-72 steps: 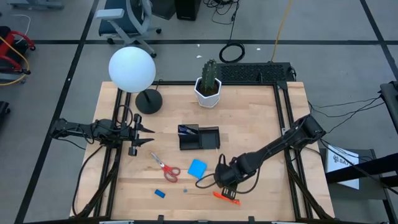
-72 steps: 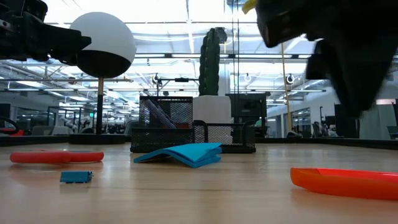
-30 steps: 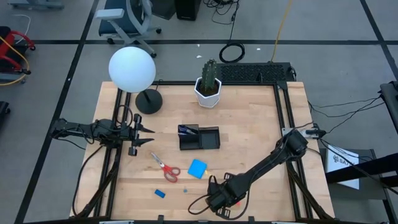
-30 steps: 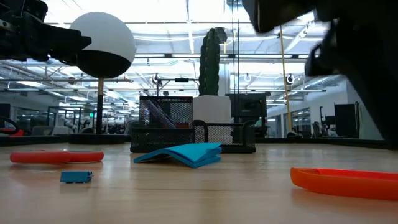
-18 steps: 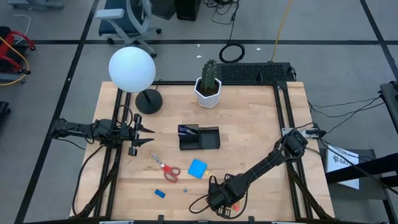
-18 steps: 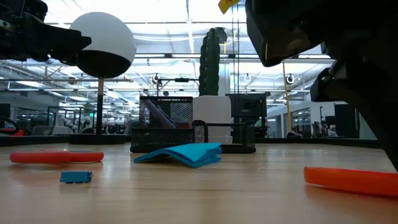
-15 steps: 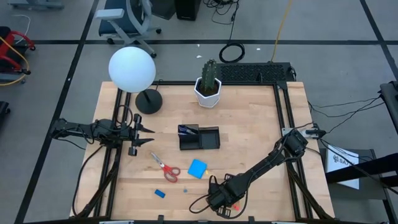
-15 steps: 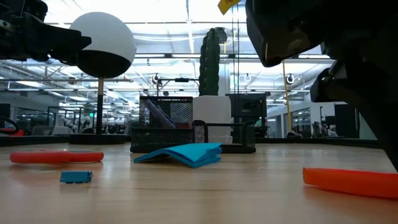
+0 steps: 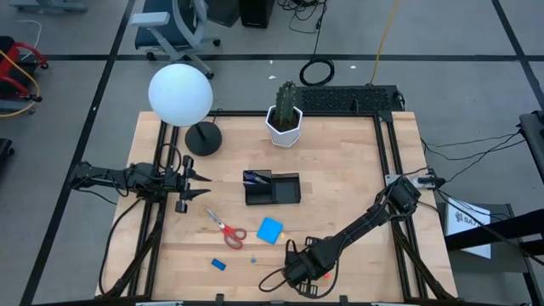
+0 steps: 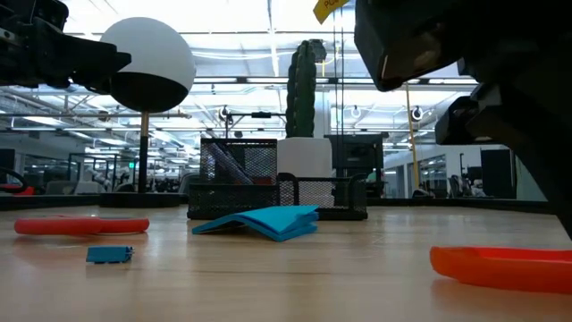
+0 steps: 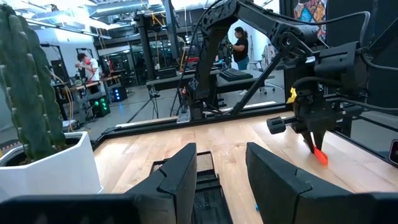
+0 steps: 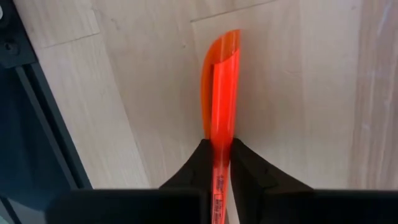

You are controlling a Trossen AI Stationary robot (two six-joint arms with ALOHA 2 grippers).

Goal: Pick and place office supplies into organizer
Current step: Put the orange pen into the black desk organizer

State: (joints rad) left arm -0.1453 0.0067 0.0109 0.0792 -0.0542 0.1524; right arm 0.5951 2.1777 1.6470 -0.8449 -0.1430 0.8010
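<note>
The right gripper is low over the near edge of the table and its two fingers are pinching the orange pen, which lies flat on the wood and reaches forward from between the fingertips. The organizer stands well apart from this gripper toward the far side, and the blue pad, the red-handled scissors and the tiny blue block lie between them, nearer the left arm's side. The left gripper waits at the left edge with its fingers spread and empty, the scissors near it on the near side.
</note>
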